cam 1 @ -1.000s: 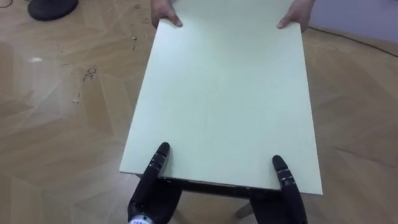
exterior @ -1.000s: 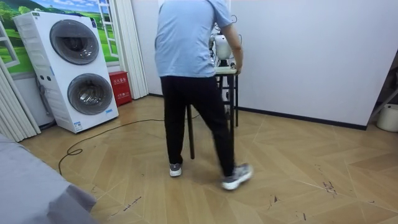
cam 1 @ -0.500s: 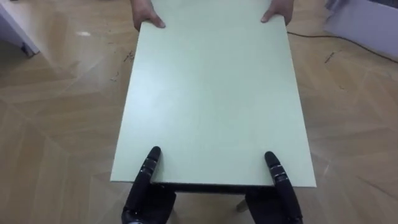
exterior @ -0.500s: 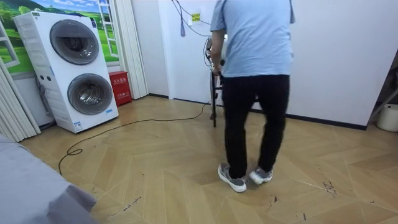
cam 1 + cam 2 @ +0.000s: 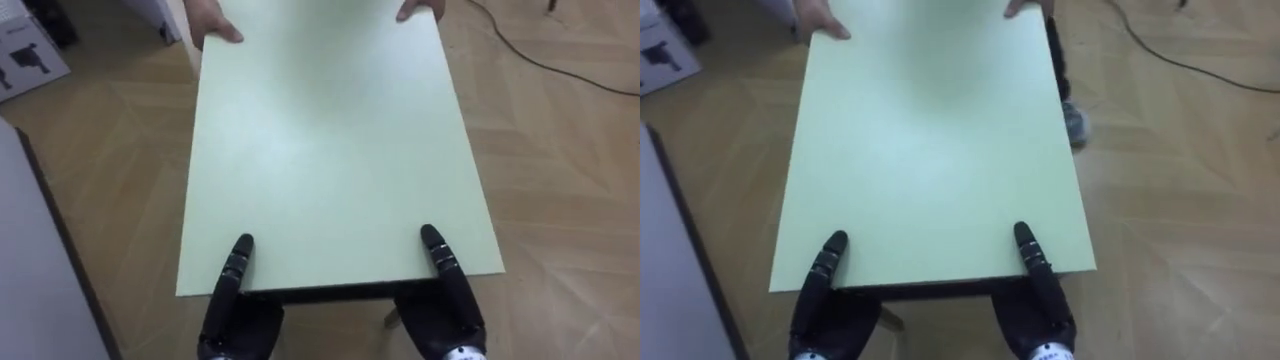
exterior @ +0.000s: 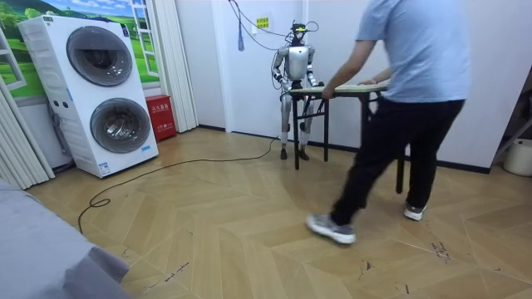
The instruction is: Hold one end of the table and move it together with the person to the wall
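Observation:
A table with a pale green top (image 5: 330, 150) fills the middle of the eye views, its long side running away from me. My left hand (image 5: 238, 300) and right hand (image 5: 447, 305) hold its near edge, each with the thumb lying on the top and the rest below the edge. At the far end a person's two hands (image 5: 212, 27) grip the corners. In the room view the person (image 6: 407, 100) strides toward the right with the table (image 6: 362, 85) lifted between us, while I stand by the white wall.
A stacked washer and dryer (image 6: 108, 91) stands at the room view's left, and a cable (image 6: 166, 170) lies across the wooden floor. A grey surface (image 5: 30, 250) lies close on my left, with a box (image 5: 25, 55) beyond it.
The person has stepped to the room view's right and the table has swung that way with them. My view has turned along with it. Both my hands keep their hold.

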Controlling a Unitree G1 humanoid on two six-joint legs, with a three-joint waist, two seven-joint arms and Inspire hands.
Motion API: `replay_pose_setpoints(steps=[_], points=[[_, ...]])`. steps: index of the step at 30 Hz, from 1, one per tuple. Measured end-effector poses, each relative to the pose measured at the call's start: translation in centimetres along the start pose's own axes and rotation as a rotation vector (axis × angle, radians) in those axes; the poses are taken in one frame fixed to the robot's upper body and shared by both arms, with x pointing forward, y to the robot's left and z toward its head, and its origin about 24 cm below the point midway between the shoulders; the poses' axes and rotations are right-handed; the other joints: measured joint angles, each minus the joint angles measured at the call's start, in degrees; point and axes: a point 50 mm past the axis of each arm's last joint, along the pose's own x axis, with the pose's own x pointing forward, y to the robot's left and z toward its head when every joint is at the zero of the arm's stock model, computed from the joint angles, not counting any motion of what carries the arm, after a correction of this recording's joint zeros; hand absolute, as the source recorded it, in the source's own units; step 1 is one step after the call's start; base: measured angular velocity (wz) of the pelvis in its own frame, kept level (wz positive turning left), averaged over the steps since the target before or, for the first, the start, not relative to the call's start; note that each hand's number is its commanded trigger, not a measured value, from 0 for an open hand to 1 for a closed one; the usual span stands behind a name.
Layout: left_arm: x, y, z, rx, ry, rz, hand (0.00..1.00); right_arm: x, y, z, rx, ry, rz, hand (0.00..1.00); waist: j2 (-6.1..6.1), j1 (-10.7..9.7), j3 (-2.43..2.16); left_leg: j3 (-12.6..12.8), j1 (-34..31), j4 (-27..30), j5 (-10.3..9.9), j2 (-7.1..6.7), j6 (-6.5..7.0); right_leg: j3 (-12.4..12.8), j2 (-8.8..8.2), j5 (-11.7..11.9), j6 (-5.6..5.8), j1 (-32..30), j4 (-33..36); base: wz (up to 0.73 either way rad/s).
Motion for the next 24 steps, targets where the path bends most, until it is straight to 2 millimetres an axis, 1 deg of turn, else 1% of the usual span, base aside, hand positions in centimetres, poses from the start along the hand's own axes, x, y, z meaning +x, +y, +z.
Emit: replay_pose_setpoints(steps=[2,5,7,9,11,13,14,15,16,17,18,19,20,23,24], points=[[0.0,-0.1,0.0,-0.001,-0.007,-0.002,1.0,0.2,0.2,0.0,-0.007,0.002,0.006,1.0,0.0,0.42,0.0,-0.12,-0.01,-0.49,0.45,-0.3,0.22,0.17,-0.06,0.0,0.03,0.02,0.0,0.31],[0.0,-0.1,0.1,0.001,-0.022,-0.004,1.0,0.4,0.4,-0.1,-0.009,0.014,0.001,1.0,-0.03,0.61,-0.03,-1.5,-0.01,-0.49,0.77,-1.0,0.53,0.69,-0.21,0.0,0.3,0.38,0.44,0.26],[-0.1,0.0,0.3,0.006,-0.026,-0.001,1.0,0.5,0.3,-0.1,-0.009,0.023,-0.004,1.0,-0.03,1.07,-0.02,-1.48,-0.02,-0.47,0.83,-1.19,0.66,0.68,-0.5,-0.04,0.46,0.36,1.12,0.21],[-0.3,0.2,0.3,0.004,-0.025,0.009,1.0,0.5,0.4,-0.3,-0.012,0.028,-0.01,1.0,-0.07,1.09,-0.03,-1.84,-0.02,-0.48,1.03,-1.77,1.04,0.67,-1.12,-0.47,1.16,0.29,2.64,0.22],[-0.5,0.4,0.2,-0.007,-0.025,0.019,1.0,0.5,0.4,-0.4,-0.013,0.036,-0.013,1.0,-0.08,1.22,-0.03,-2.35,-0.01,-0.36,1.14,-2.22,1.44,0.68,-1.73,-0.71,1.49,-0.21,4.62,0.22],[-0.5,0.5,0.2,-0.01,-0.027,0.024,1.0,0.5,0.4,-0.4,-0.013,0.039,-0.017,1.0,-0.13,1.21,-0.02,-3.66,-0.02,-0.14,1.34,-2.77,1.85,1.08,-2.14,-0.89,1.56,-0.67,6.56,0.36],[-0.6,0.6,0.2,-0.009,-0.026,0.028,1.0,0.5,0.3,-0.5,-0.013,0.041,-0.023,1.0,-0.25,1.09,0.01,-4.93,-0.04,0.24,1.24,-3.33,1.95,2.31,-2.33,-1.23,1.61,-1.13,7.78,0.55],[-0.6,0.7,0.1,-0.009,-0.017,0.032,1.0,0.4,0.3,-0.5,-0.015,0.044,-0.028,1.0,-0.47,0.71,-0.03,-6.45,-0.08,0.47,1.2,-4.3,2.17,3.85,-2.56,-2.03,1.42,-1.37,8.72,0.58],[-0.7,0.7,0.1,-0.01,-0.017,0.033,1.0,0.4,0.2,-0.5,-0.017,0.044,-0.029,1.0,-0.66,0.57,-0.01,-7.23,-0.1,0.5,1.34,-4.8,2.36,4.5,-2.77,-2.5,1.37,-1.63,9.1,0.66],[-0.7,0.8,0.1,-0.009,-0.017,0.035,1.0,0.4,0.2,-0.4,-0.023,0.043,-0.034,1.0,-1.06,0.42,0.0,-8.57,-0.14,0.46,1.8,-5.73,2.54,6.25,-2.47,-3.15,1.06,-2.17,8.84,0.63],[-0.7,0.8,0.2,-0.009,-0.017,0.037,1.0,0.4,0.1,-0.5,-0.023,0.045,-0.039,1.0,-1.33,0.46,0.0,-9.26,-0.27,0.49,2.17,-6.25,2.78,7.9,-1.69,-3.29,1.0,-3.17,7.84,0.61],[-0.7,0.9,0.2,-0.009,-0.017,0.038,1.0,0.4,0.1,-0.5,-0.023,0.046,-0.041,1.0,-1.34,0.57,-0.02,-9.56,-0.27,0.45,2.32,-6.38,2.81,8.65,-1.21,-3.23,0.95,-3.8,7.56,0.59],[-0.8,1.0,0.3,-0.006,-0.02,0.042,1.0,0.4,0.1,-0.6,-0.021,0.047,-0.046,1.0,-1.37,0.54,-0.05,-9.81,-0.22,0.38,2.55,-6.52,2.79,9.16,-0.71,-2.95,0.67,-3.75,7.18,0.51],[-0.8,0.9,0.5,-0.011,-0.031,0.042,1.0,0.5,0.2,-0.6,-0.022,0.053,-0.042,1.0,-1.44,1.02,-0.05,-10.07,-0.16,-0.53,3.32,-6.84,2.97,9.08,-0.53,-2.66,0.95,-2.85,5.84,0.43],[-0.8,0.9,0.5,-0.009,-0.034,0.041,1.0,0.5,0.2,-0.7,-0.021,0.054,-0.042,1.0,-1.52,1.3,-0.09,-10.38,-0.15,-0.63,3.39,-6.97,3.07,10.53,-0.09,-2.39,0.95,-2.68,5.29,0.2]])
